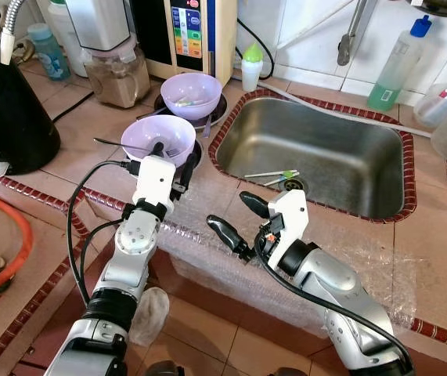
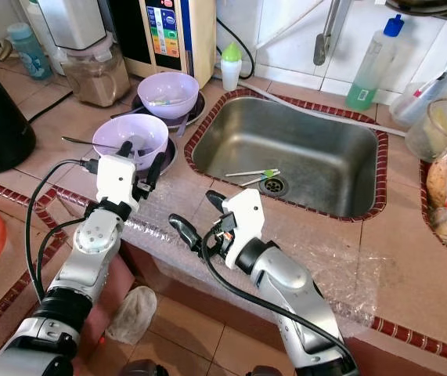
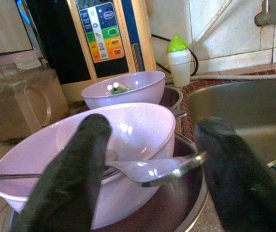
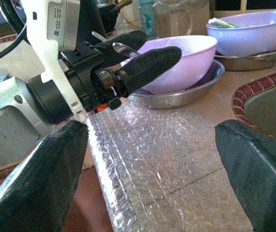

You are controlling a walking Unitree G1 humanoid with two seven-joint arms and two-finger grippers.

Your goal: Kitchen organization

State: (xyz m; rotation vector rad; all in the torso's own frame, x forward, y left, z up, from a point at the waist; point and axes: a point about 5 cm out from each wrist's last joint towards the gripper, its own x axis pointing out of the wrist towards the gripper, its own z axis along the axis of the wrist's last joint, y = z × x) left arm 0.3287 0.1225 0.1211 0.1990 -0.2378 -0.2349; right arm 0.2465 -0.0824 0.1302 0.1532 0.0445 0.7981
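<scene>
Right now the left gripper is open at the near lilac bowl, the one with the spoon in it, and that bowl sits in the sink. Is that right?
Not quite. The left gripper is open at the near lilac bowl, which holds the spoon, but that bowl sits on a metal plate on the counter beside the sink, not in it. The left eye view shows this.

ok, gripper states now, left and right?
Left gripper: open, fingers either side of the near bowl, holding nothing.
Right gripper: open, empty, over the counter edge.
</scene>
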